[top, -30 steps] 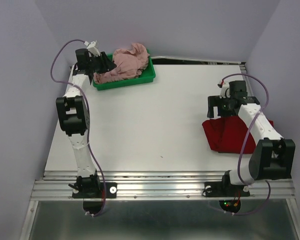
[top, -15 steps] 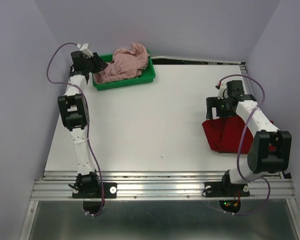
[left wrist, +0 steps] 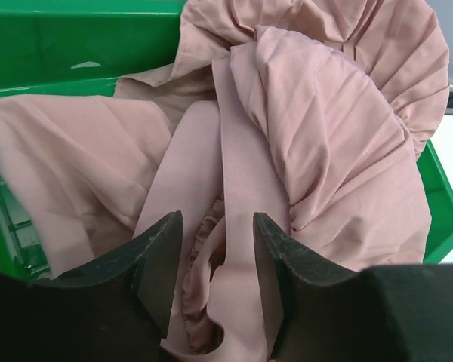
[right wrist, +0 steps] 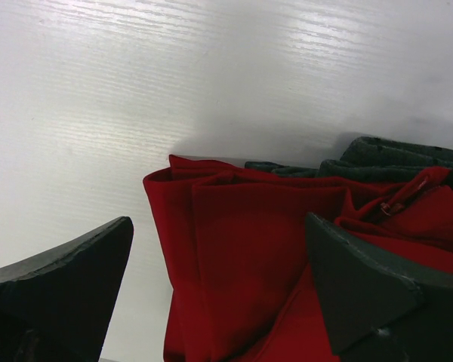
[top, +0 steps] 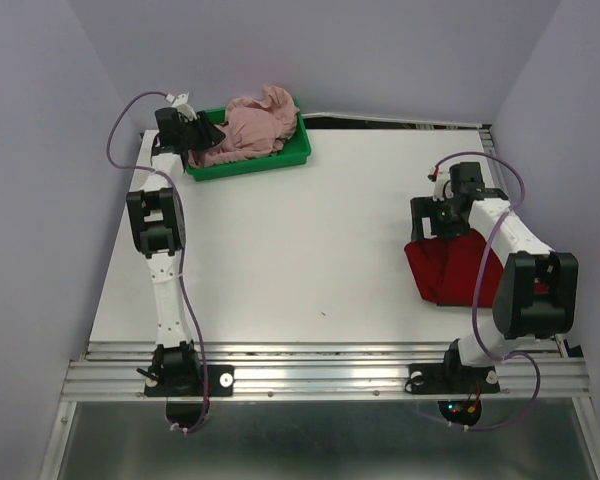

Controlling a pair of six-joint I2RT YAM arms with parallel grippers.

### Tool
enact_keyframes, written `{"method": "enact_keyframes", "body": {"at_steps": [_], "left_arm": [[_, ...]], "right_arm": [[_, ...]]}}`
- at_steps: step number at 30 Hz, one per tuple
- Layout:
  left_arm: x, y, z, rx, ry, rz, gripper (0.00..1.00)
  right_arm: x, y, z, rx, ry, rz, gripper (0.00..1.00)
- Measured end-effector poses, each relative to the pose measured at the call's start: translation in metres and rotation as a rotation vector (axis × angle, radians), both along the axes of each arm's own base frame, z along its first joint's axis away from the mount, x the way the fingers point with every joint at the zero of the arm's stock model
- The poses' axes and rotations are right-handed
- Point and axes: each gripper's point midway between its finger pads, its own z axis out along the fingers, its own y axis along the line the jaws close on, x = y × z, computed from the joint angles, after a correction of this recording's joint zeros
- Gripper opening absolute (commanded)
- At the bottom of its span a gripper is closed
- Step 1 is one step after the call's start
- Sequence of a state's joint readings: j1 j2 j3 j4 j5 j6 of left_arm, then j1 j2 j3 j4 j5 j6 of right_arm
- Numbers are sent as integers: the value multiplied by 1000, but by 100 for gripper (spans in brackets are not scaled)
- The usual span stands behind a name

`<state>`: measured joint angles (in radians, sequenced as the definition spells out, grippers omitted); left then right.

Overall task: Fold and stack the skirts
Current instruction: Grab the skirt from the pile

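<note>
The dusty pink skirt [top: 255, 125] lies bunched in the green tray [top: 255, 167] at the far left. My left gripper [top: 212, 133] is at the tray's left end, low over the skirt. In the left wrist view the pink skirt [left wrist: 325, 128] fills the tray [left wrist: 60, 45], and my left gripper [left wrist: 217, 220] is open with a strip of pink cloth between its fingers. The dark red skirt [top: 450, 270] lies folded on the table at the right. My right gripper [top: 432, 226] is wide open just above its far left corner. That corner [right wrist: 264, 249] shows in the right wrist view between the right gripper's [right wrist: 217, 222] fingers.
The white table [top: 310, 230] stretches between the two skirts. Purple walls close in on the left, the back and the right. A dark green fold [right wrist: 392, 154] shows at the red skirt's far edge. The right arm's elbow [top: 535, 290] stands over the red skirt's near right part.
My left gripper drew back to the left, then came in again over the pink skirt. My right gripper came down slightly over the red skirt.
</note>
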<state>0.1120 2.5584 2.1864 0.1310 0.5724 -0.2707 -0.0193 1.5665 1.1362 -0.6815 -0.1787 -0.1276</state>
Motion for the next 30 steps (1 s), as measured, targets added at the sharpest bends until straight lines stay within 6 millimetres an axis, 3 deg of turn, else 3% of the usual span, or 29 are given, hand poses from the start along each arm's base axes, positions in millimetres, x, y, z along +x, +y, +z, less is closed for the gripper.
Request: {"method": "enact_keyframes", "body": {"at_steps": [14, 21, 22, 23, 30], "left_arm": [[9, -28, -9, -27, -16, -39, 58], [8, -34, -9, -91, -5, -57, 17], [8, -35, -5, -111, -13, -64, 4], [9, -36, -2, -124, -20, -71, 0], [1, -34, 20, -198, -28, -87, 0]], "right_arm": [[0, -3, -4, -15, 11, 0, 100], [2, -4, -2, -24, 13, -4, 100], [2, -5, -3, -25, 14, -4, 100], [2, -5, -3, -25, 15, -4, 100], [5, -4, -1, -21, 16, -2, 100]]}}
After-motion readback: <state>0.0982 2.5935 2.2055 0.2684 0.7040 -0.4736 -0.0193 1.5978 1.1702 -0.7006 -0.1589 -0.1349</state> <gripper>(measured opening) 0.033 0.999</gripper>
